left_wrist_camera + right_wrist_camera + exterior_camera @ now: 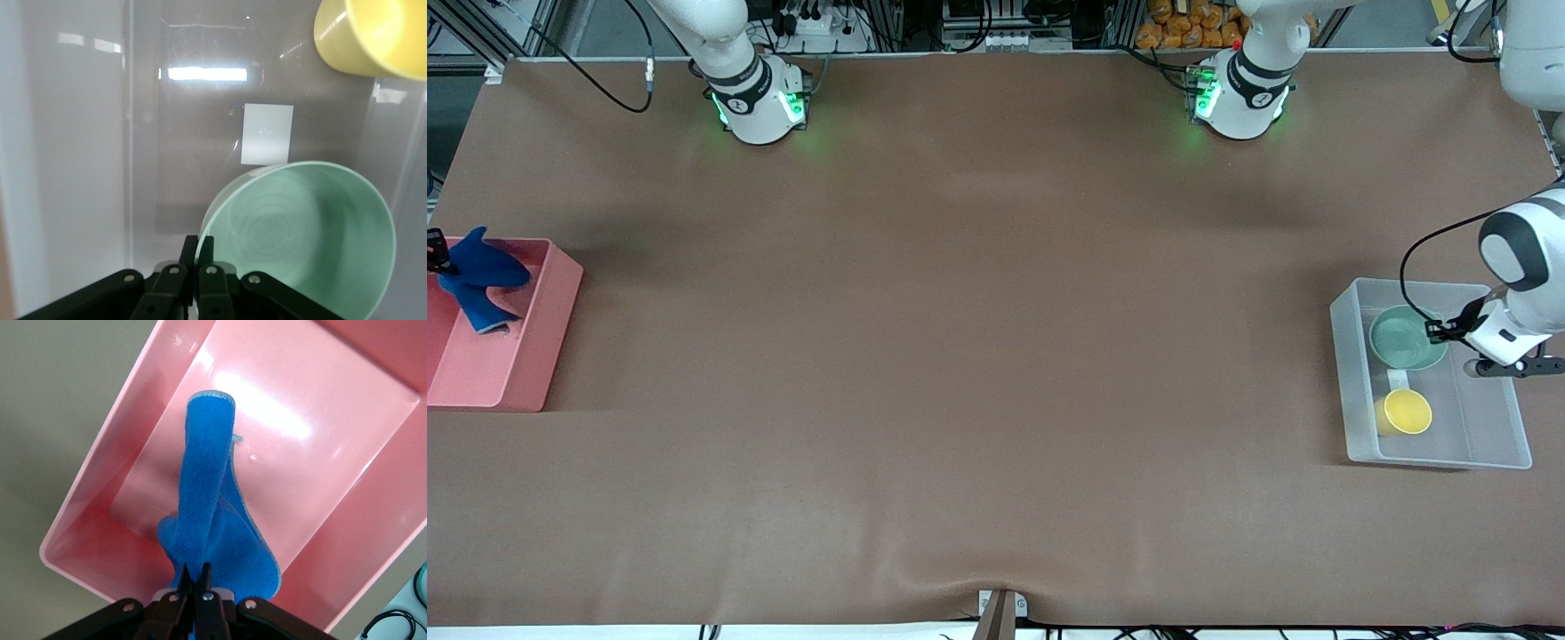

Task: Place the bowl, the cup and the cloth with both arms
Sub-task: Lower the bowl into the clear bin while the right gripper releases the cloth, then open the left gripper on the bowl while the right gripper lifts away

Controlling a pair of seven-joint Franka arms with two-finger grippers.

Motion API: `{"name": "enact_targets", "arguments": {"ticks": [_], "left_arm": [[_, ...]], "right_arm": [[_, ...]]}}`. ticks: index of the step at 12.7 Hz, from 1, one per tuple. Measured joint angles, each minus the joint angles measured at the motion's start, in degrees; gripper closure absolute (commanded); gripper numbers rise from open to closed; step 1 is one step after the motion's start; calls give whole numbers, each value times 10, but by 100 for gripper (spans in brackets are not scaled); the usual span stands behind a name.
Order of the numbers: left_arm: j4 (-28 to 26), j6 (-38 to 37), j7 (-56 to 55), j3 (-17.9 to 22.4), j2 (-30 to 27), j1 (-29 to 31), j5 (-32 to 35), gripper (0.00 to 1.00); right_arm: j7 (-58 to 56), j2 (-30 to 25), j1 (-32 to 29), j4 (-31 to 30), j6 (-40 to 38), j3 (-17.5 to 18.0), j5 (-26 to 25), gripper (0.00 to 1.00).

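My left gripper [197, 267] is pinching the bowl [1407, 338] rim inside the clear bin [1347, 373], cup [1406, 412] beside; my right gripper [198, 583] is clamping the cloth [207, 507], dangling lengthwise over the pink tray [525, 356]

No text can be read anywhere; the white label [267, 134] in the clear bin [80, 167] is blank.

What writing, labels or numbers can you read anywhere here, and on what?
None can be read.
White sticker on the clear bin: blank.
Round marks on the two arm bases: too small to read.
Bowl, cup, cloth, pink bin: no print.
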Motion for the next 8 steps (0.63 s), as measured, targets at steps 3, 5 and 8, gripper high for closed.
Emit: {"name": "enact_targets", "arguments": {"ticks": [3, 5, 8], "left_arm": [[-1, 16, 3, 0, 11, 0, -3, 55], [-1, 17, 25, -1, 11, -1, -3, 36], [7, 16, 34, -1, 12, -6, -3, 2]], "right_arm": [[1, 0, -3, -1, -4, 0, 1, 0], [8, -1, -3, -1, -3, 3, 2, 0], [66, -19, 7, 3, -6, 28, 2, 0]]}}
